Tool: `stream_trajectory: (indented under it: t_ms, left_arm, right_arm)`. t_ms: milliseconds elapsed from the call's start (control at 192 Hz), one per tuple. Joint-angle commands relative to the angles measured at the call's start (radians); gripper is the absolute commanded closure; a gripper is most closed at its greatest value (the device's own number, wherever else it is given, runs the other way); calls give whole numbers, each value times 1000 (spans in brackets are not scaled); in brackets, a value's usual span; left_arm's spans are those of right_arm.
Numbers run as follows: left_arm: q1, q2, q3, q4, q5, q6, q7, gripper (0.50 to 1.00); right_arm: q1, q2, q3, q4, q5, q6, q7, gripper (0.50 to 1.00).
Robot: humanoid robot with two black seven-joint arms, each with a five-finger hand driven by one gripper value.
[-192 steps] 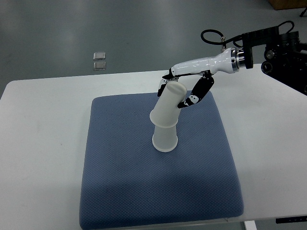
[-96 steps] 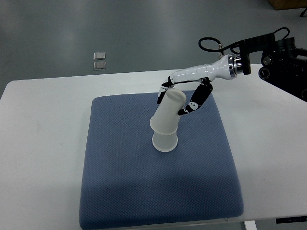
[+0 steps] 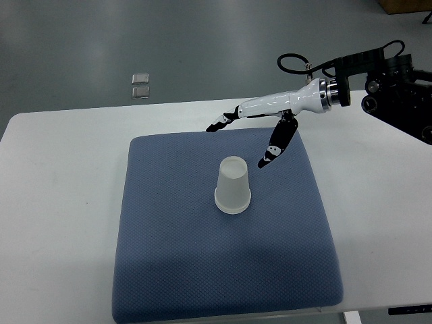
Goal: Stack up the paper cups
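Top view, looking steeply down: a white table (image 3: 61,202) carries a blue, textured fabric mat (image 3: 202,270) with rounded corners, which covers most of the middle of the surface. On the mat, a little above its centre, stands a white, translucent paper cup stack (image 3: 233,186), mouth down and upright, its flat base facing the camera. A wider rim shows around the bottom, so one cup appears to sit nested over another, though the exact count cannot be told.

From the right edge comes the right arm, dark jointed hardware with a looped black cable (image 3: 297,62), ending in a silver wrist ring and a glossy white robot hand (image 3: 243,138) with black fingertips. The robot hand is spread and holds nothing. Its long fingers (image 3: 223,122) reach out to the left, above the far edge of the mat, while the thumb (image 3: 273,150) hangs down and toward the camera, its tip just up and right of the cup stack. Neither fingers nor thumb touch the cups; a clear gap of blue mat shows between them.

Beyond the table lies a grey floor (image 3: 202,40), where two small, square, silvery plates (image 3: 140,85) sit one above the other.
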Motion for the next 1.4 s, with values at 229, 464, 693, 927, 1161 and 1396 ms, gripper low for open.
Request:
stream_trajectory:
  t_ms: [229, 464, 693, 927, 1161, 1396]
  left_arm:
    - [0, 0, 0, -1, 0, -1, 2, 500]
    - [0, 0, 0, 0, 0, -1, 0, 500]
    - [0, 0, 0, 0, 0, 1, 2, 500]
    - [0, 0, 0, 0, 0, 1, 0, 500]
    - [0, 0, 0, 0, 0, -1, 0, 500]
    - [0, 0, 0, 0, 0, -1, 2, 500]
  right_arm:
    - [-97, 91, 80, -191, 70, -9, 0, 579]
    - [-140, 160, 177, -361, 314, 10, -23, 579]
    - [-175, 201, 175, -470, 924, -10, -289, 577]
    - [-221, 238, 180, -511, 1193, -76, -402, 579]
    - [-261, 238, 178, -510, 1449, -104, -542, 579]
    - [-298, 252, 186, -511, 1615, -125, -577, 579]
